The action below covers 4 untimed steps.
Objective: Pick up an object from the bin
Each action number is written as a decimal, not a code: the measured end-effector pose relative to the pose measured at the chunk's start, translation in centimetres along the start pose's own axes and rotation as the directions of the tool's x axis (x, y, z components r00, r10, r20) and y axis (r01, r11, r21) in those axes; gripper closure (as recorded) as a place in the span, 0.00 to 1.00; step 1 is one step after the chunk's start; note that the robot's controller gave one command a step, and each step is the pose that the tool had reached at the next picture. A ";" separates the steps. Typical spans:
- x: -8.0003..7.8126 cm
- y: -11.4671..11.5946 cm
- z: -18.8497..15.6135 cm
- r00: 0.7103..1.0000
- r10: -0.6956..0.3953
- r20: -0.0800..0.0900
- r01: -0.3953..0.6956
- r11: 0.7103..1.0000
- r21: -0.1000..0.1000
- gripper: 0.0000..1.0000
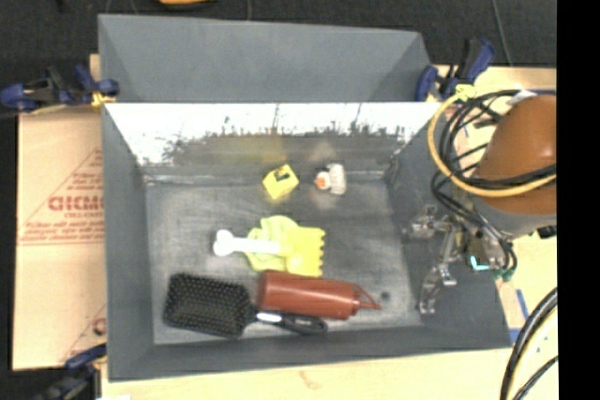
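My gripper point(427, 262) hangs over the bin's right side, above the sloping wall, with its two metal fingers spread open and nothing between them. Nearest to it lies a red-brown squeeze bottle point(314, 295) on its side, its nozzle tip pointing right toward the gripper and a short way left of it. Above the bottle rests a yellow toy brush with a white handle point(281, 244). A black hairbrush point(211, 306) lies at the front left, its handle tucked under the bottle.
Near the back wall sit a small yellow block point(279, 182) and a small white and orange thing point(329, 179). Bare floor lies between these and the gripper. The arm with its orange cover and cables stands at the right rim.
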<state>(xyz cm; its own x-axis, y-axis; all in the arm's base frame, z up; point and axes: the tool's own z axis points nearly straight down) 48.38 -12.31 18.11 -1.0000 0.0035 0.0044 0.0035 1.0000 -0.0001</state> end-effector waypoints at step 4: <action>-1.0 9.1 9.0 0.972 0.236 0.000 -0.236 0.972 0.010 1.00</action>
<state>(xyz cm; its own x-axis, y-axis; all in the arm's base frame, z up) 49.35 -3.19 9.05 -0.9709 0.2394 0.0041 0.2393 0.9709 -0.0107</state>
